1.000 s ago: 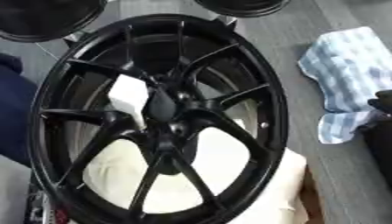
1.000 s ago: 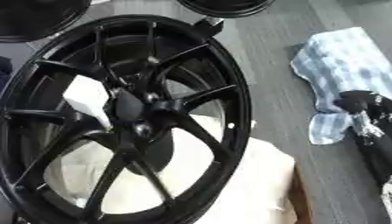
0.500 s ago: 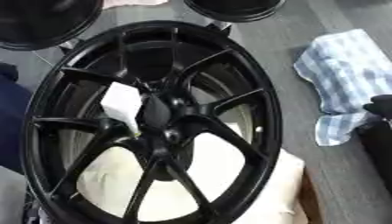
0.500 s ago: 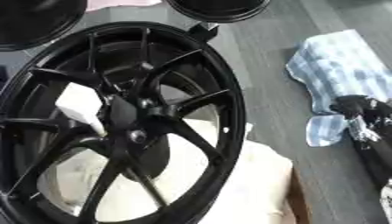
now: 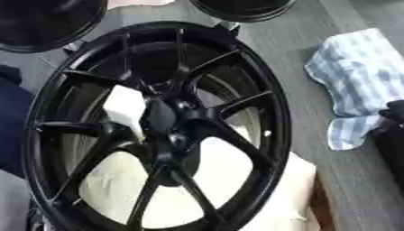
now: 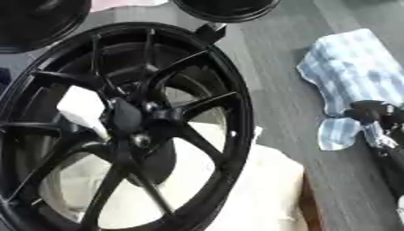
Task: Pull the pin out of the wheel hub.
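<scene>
A large glossy black spoked alloy wheel (image 6: pixel 118 131) fills the left and middle of the right eye view, lying tilted over a cream-coloured cushion (image 6: pixel 260 194) that shows between its spokes. At its round black hub (image 6: pixel 126 118), a small white block-shaped piece (image 6: pixel 81 108) sits just left of centre. Over the grey carpeted floor (image 6: pixel 276 90) to the right lies a crumpled blue-and-white checked cloth (image 6: pixel 355 76). The robot's black right hand (image 6: pixel 371 115) shows at the right edge, touching the cloth's lower end.

Right hand (image 6: pixel 377 118) at edge, fingers indiscernible.
</scene>
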